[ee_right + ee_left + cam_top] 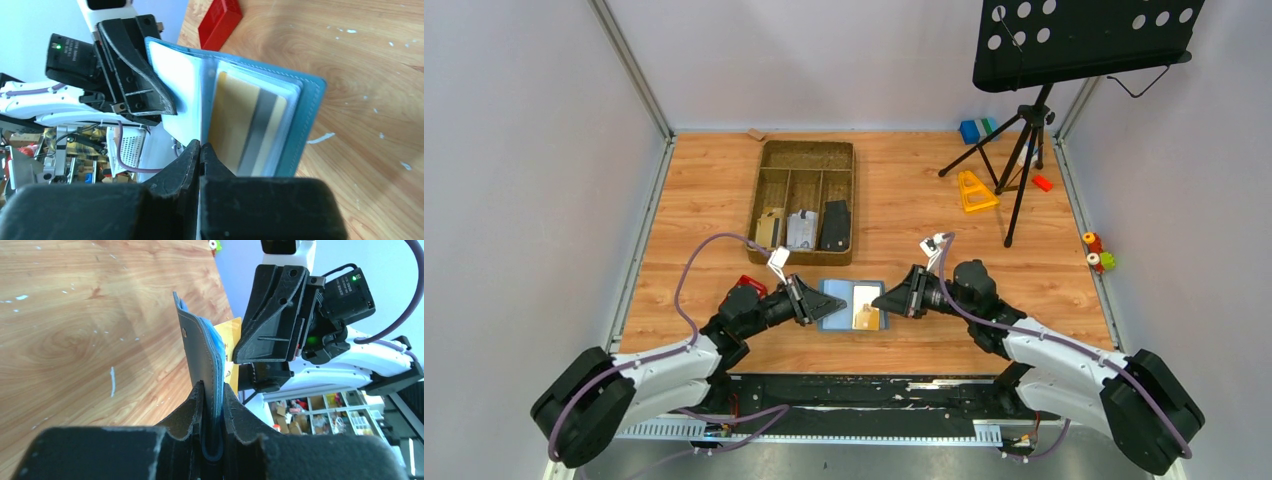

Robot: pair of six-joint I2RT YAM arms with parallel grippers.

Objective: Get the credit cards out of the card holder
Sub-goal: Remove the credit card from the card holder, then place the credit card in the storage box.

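Observation:
The slate-blue card holder (837,294) is held open in the air between my two grippers over the near middle of the table. My left gripper (821,306) is shut on its left side. In the left wrist view its fingers (214,392) pinch the folded grey-blue cover (197,347), which stands edge-on. A gold credit card (865,306) with a grey stripe sits in the right half. In the right wrist view this card (240,127) shows inside a clear pocket of the card holder (302,120). My right gripper (201,148) is pressed shut on the card.
A brown divided tray (808,146) stands behind the card holder, with a tan, a silver and a dark card in its near compartments. A red block (748,285) lies by my left arm. A tripod music stand (1027,150), a yellow triangle (975,190) and a blue-green block (976,129) stand back right.

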